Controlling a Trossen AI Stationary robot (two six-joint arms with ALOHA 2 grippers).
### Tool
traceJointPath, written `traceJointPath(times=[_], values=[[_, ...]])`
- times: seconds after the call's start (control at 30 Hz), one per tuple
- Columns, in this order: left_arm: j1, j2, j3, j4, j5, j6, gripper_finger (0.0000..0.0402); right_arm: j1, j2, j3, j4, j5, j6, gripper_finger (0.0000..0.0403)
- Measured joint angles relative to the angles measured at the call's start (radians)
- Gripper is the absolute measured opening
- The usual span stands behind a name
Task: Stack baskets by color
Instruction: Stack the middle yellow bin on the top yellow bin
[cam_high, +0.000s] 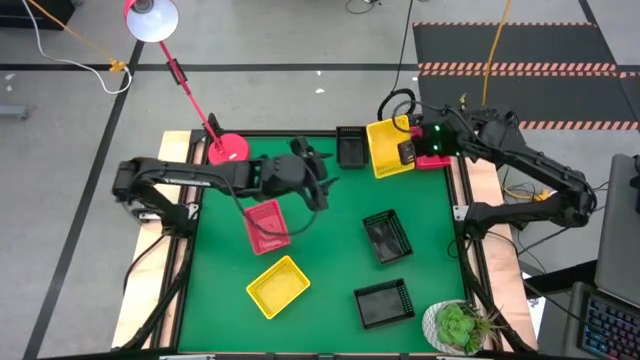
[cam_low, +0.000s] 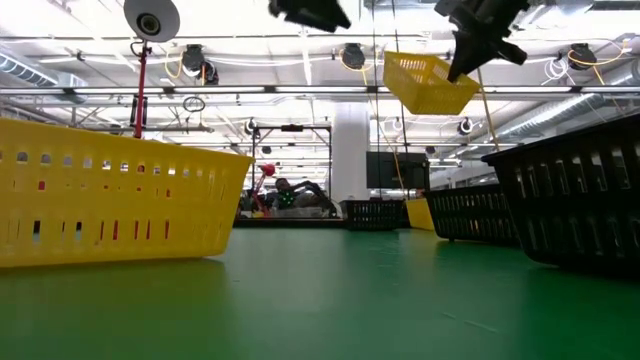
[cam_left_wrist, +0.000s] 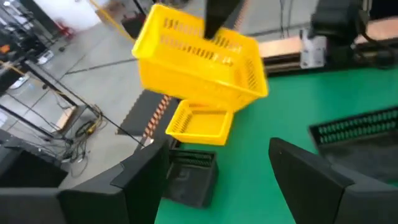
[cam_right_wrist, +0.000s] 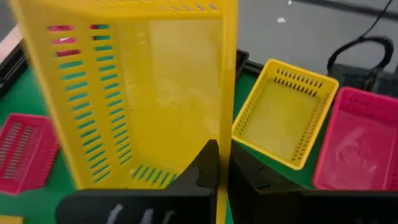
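Hanging in the air over the counter's far right corner, a yellow basket (cam_high: 386, 146) is pinched by one wall between the shut fingers of the right gripper (cam_right_wrist: 222, 163). Below it on the green counter (cam_high: 330, 240) sits a second yellow basket (cam_right_wrist: 285, 113) with a red-pink basket (cam_right_wrist: 357, 142) touching its side. The step in hand looks like nesting the held basket into that yellow one. To do it well, the held basket, now tilted, should be levelled, turned so its long sides match the lower basket, centred over it, lowered until the walls slide inside, and only then let go. Drifting toward the red-pink neighbour would spoil the colour sort.

The left gripper (cam_high: 322, 178) hangs near the counter's middle, just beyond another red-pink basket (cam_high: 266, 225), fingers wide and carrying nothing. A third yellow basket (cam_high: 277, 286) lies at the near edge, two black baskets (cam_high: 386, 237) (cam_high: 384, 303) sit toward the right, and a further black basket (cam_high: 351, 146) stands at the far edge beside the held one.

From above, the held basket and the arm cover the lower yellow basket and most of the red-pink one. I count fewer than three red-pink baskets in plain view, and whether any lie nested I cannot tell.
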Motion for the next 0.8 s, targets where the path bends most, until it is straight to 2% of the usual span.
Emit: traceJointPath(times=[0.1, 0.27, 0.53, 0.8], values=[[0.031, -0.077, -0.133, 0.128, 0.006, 0.025, 0.0278, -0.042, 0.035, 0.044, -0.025, -0.064, 0.002, 0.0006], [0.056, -0.196, -0.242, 0.169, 0.01, 0.023, 0.0278, -0.121, 0.096, 0.094, -0.04, -0.147, -0.009, 0.0006], [0.042, -0.263, -0.291, 0.163, 0.036, 0.027, 0.0278, -0.263, 0.227, 0.153, -0.072, -0.255, -0.062, 0.0006], [0.042, -0.263, -0.292, 0.151, 0.073, 0.03, 0.0278, -0.376, 0.335, 0.16, -0.126, -0.26, -0.109, 0.0006]])
